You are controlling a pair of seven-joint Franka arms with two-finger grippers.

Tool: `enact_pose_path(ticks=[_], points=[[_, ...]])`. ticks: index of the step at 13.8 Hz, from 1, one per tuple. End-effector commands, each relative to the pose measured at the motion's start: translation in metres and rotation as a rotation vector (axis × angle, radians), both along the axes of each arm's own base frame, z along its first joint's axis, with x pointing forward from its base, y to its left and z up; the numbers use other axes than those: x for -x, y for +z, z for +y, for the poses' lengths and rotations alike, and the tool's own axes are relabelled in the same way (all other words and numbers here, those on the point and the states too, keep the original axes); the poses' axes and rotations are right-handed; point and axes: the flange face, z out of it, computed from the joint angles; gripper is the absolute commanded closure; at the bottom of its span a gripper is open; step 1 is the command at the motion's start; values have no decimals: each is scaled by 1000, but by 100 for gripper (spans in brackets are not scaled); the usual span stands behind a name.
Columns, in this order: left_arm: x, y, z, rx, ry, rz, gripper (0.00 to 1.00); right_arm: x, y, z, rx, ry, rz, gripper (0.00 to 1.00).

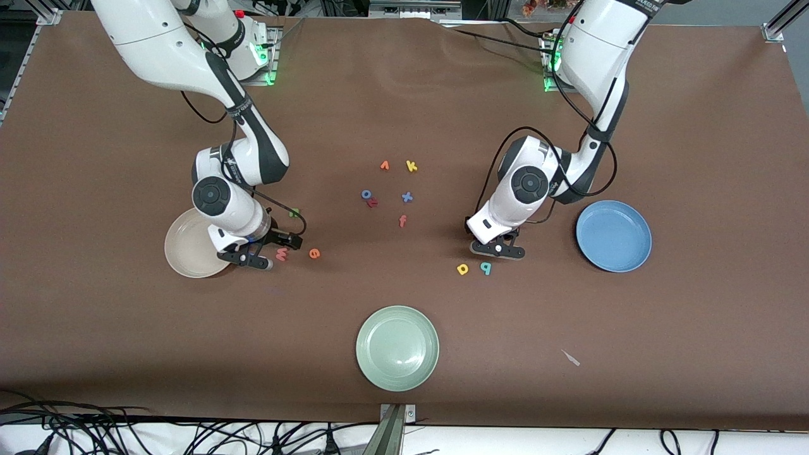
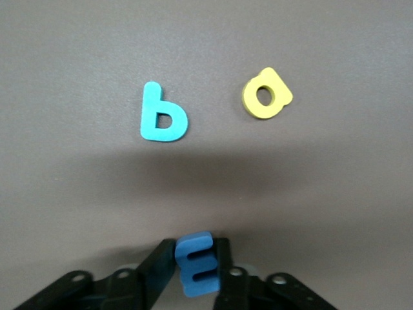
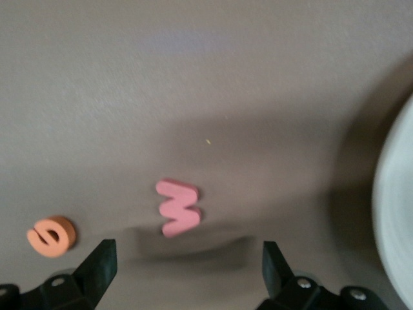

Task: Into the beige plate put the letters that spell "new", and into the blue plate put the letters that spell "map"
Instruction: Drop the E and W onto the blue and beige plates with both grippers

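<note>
Left end effector (image 2: pixel 193 271) is clamped on the blue m (image 2: pixel 195 261) at centre right of the front view. Lift straight, then carry it to the blue plate (image 1: pixel 613 236). Right end effector (image 3: pixel 187 261) spread wide over the pink w (image 3: pixel 179 206).

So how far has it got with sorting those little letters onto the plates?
Nothing is sorted yet: the beige plate and the blue plate are both empty. In hand: the left tool is shut on the blue m. The right tool is open by the pink w. Left on the table: the orange e, green n, yellow a and teal b.
</note>
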Motion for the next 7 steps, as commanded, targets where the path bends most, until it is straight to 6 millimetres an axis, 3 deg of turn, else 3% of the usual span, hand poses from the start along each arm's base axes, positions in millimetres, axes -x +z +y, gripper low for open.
enact_pose_path(ticks=[1, 4, 5, 7], points=[[0, -9, 5, -25, -10, 7, 94, -16, -4, 7, -11, -17, -19, 0], [-6, 9, 9, -18, -5, -8, 95, -20, -11, 8, -12, -22, -15, 1], [-14, 27, 22, -17, 17, -14, 95, -20, -12, 8, -12, -21, -14, 6], [-31, 61, 66, -12, 63, -24, 95, -20, -12, 8, -12, -20, -13, 15]])
